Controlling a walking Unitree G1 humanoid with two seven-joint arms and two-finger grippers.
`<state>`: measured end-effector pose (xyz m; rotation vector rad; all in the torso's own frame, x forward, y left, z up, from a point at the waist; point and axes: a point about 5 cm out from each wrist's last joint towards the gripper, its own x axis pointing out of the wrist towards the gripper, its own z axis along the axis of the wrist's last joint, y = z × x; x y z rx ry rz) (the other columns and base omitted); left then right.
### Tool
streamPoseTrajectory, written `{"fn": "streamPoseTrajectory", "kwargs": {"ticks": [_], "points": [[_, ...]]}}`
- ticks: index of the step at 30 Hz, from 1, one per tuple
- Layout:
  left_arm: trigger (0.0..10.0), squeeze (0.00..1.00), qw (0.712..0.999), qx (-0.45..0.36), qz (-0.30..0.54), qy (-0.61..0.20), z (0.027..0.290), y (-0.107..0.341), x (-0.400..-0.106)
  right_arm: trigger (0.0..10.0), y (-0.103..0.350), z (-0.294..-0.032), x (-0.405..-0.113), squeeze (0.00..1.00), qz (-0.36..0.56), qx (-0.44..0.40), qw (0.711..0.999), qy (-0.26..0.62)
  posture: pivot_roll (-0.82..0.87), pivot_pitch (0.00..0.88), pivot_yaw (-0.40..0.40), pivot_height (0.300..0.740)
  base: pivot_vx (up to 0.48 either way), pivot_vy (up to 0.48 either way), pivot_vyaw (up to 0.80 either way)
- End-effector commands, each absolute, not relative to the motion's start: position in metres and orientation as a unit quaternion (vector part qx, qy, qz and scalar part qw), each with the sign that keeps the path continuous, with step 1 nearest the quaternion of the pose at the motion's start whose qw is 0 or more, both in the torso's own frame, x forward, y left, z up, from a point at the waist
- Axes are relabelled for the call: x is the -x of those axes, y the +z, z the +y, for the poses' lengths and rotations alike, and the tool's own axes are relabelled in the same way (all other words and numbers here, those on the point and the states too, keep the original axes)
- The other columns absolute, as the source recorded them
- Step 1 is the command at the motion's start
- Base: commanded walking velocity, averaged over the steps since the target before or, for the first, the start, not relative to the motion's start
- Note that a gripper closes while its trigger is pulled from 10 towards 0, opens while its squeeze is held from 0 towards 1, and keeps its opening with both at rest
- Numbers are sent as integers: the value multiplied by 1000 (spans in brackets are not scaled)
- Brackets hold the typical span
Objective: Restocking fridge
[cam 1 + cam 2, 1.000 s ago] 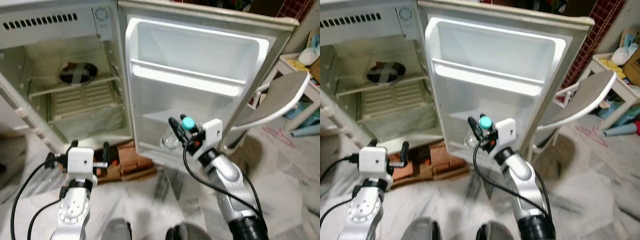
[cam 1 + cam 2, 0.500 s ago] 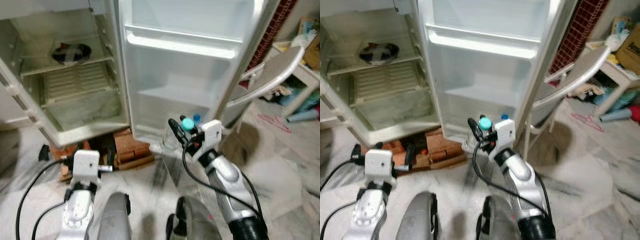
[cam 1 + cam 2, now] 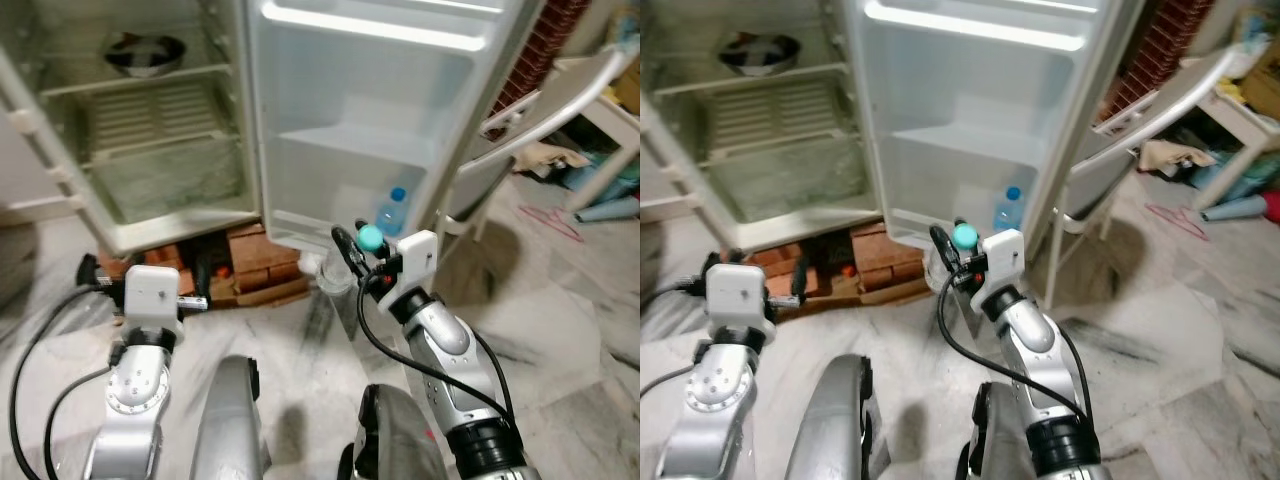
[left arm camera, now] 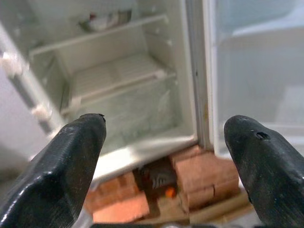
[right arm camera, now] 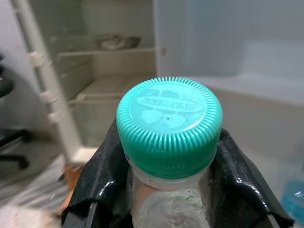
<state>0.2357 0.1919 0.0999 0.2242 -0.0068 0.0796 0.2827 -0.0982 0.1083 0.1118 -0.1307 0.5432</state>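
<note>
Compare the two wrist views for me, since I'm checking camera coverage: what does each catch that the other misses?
The right wrist view alone shows the clear plastic bottle with a ribbed teal cap, clamped by the right gripper. The left wrist view alone shows the open left gripper and more of the red bricks under the fridge. Both share the white fridge interior with its shelf and the open door's inner panel.

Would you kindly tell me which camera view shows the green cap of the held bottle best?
The right wrist view: the green cap sits large in the middle, its ridges and raised lettering plain, with the right tool shut on the bottle's neck. Both eye views show it as a small green dot before the fridge door.
</note>
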Motion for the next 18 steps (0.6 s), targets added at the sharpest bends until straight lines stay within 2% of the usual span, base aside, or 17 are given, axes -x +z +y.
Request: {"fn": "streamPoseTrajectory", "kwargs": {"ticks": [1,18], "points": [[10000,0,993,-108,9,41,196,96,-232,10000,115,-100,-285,0,-83,-50,960,261,140,161,-55,635,0,0,0],[10000,0,994,-94,19,44,189,90,-227,10000,127,-95,-287,0,-110,-35,953,280,123,164,-71,635,0,0,0]]}}
